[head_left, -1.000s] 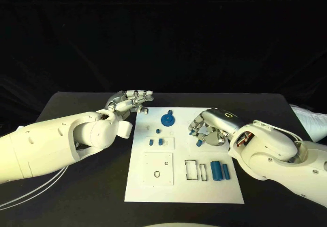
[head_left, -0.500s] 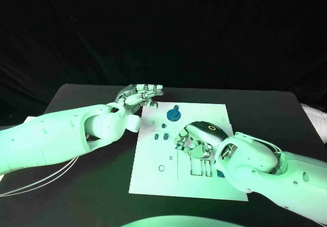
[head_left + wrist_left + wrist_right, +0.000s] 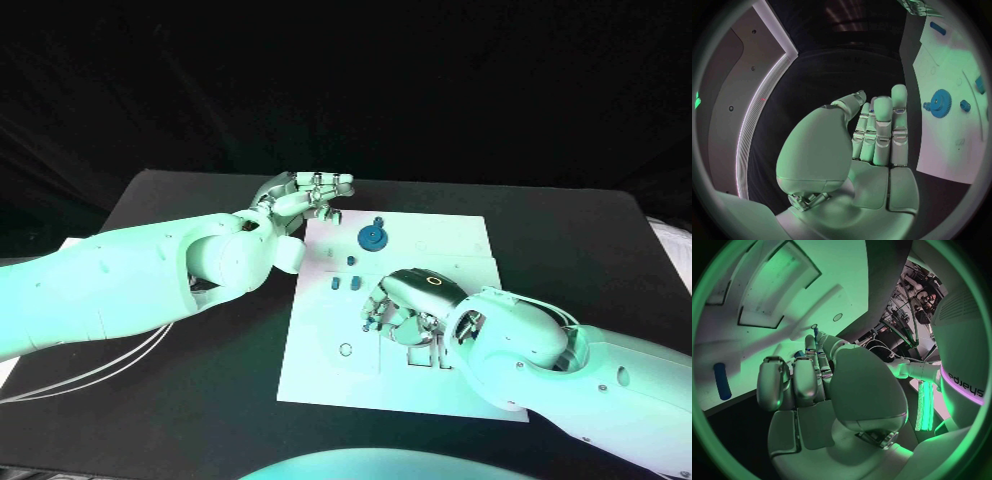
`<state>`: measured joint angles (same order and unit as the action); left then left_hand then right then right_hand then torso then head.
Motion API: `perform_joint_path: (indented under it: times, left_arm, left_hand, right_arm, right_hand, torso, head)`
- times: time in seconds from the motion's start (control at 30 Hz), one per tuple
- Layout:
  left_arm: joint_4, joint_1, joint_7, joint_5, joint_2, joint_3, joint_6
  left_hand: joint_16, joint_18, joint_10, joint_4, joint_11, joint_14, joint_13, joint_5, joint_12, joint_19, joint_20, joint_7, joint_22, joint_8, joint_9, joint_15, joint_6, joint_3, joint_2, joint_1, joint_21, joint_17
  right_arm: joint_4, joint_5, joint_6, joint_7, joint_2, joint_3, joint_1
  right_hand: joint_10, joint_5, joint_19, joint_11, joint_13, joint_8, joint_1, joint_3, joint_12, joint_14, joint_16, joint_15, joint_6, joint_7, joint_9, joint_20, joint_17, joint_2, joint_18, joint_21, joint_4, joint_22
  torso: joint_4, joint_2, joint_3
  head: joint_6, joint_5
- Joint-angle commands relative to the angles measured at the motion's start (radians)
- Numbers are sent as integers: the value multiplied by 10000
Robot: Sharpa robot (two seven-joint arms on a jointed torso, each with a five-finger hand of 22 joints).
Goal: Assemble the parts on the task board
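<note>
Hovering over the task board [image 3: 459,236], the right hand [image 3: 405,309] hides parts.

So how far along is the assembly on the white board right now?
Early on, it seems. Done: the blue gear looks seated at the far end of the task board. In hand: the right hand is over the board's middle with a thin blue-tipped piece at its fingertips, though the grip itself isn't clear. The left hand is off the board, fingers together, holding nothing. Left: small blue parts and empty recesses.
</note>
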<state>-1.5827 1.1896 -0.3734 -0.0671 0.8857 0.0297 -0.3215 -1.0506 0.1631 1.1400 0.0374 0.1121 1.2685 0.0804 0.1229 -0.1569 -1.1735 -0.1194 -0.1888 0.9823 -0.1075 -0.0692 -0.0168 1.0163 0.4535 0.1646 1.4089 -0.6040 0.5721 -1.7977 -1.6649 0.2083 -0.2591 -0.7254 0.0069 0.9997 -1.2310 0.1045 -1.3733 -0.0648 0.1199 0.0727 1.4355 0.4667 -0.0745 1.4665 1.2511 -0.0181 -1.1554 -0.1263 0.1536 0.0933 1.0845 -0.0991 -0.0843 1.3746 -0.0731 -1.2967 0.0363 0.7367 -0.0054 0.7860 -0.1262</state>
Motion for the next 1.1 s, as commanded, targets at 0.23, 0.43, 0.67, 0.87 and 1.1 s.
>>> perform_joint_path:
  times: [0.23, 0.43, 0.67, 0.87, 1.1]
  left_arm:
    - [-23, 1, 25, -40, -14, -8, 266]
    - [-27, 1, 46, -40, -8, -8, 287]
    - [-22, 1, 72, -40, 1, -8, 313]
    - [-14, 1, 96, -40, 2, -8, 327]
    - [-17, 1, 117, -40, 10, -8, 333]
  left_hand:
    - [-61, 185, -112, -30, 2, 4, -18, 4, -42, 18, -15, -7, -10, -56, 9, -57, -98, -50, -58, 34, 56, 13]
    - [-61, 185, -112, -30, 2, 4, -18, 4, -42, 18, -15, -7, -10, -56, 9, -57, -98, -50, -58, 34, 56, 13]
    - [-61, 185, -113, -31, 3, 4, -18, 3, -43, 18, -15, -7, -10, -57, 9, -57, -99, -51, -58, 33, 56, 13]
    - [-65, 184, -129, -34, 6, -1, -19, 2, -51, 17, -18, -11, -11, -60, 9, -61, -112, -59, -58, 26, 59, 9]
    - [-68, 184, -143, -40, 9, -4, -20, 3, -56, 16, -21, -13, -12, -62, 10, -63, -123, -63, -59, 26, 60, 6]
  right_arm:
    - [59, -264, -425, 58, 88, -12, -43]
    - [125, -385, -391, -99, 111, -14, -47]
    - [147, -561, -305, -257, 126, -14, -48]
    - [109, -735, -327, -352, 137, -14, -48]
    - [87, -802, -512, -383, 161, -14, -48]
  right_hand:
    - [25, 51, 32, -33, -1, 33, -125, 59, 57, 275, 29, 60, -1, -49, 11, 18, -17, -11, 123, 13, -23, 15]
    - [21, 66, 41, -35, -7, 32, -149, 56, 56, 273, 22, 62, -2, -50, 13, 20, -31, -16, 120, 4, -28, 27]
    - [18, 78, 41, -34, -10, 32, -158, 55, 55, 274, 30, 63, -5, -49, 14, 21, -21, -18, 120, 4, -28, 27]
    - [10, 104, 36, -30, -14, 33, -162, 60, 53, 273, 28, 61, -10, -43, 17, 23, -27, -17, 121, 9, -21, 20]
    - [-3, 129, 29, -25, -18, 36, -172, 60, 48, 277, 47, 59, -21, -39, 22, 23, -3, -24, 123, 15, -14, 10]
  torso:
    - [10, 0, -3]
    - [7, 2, -1]
    - [3, 0, -6]
    - [10, 0, -5]
    - [10, -1, -3]
  head:
    - [54, -61]
    - [63, -47]
    - [90, -54]
    - [118, -91]
    - [126, -84]
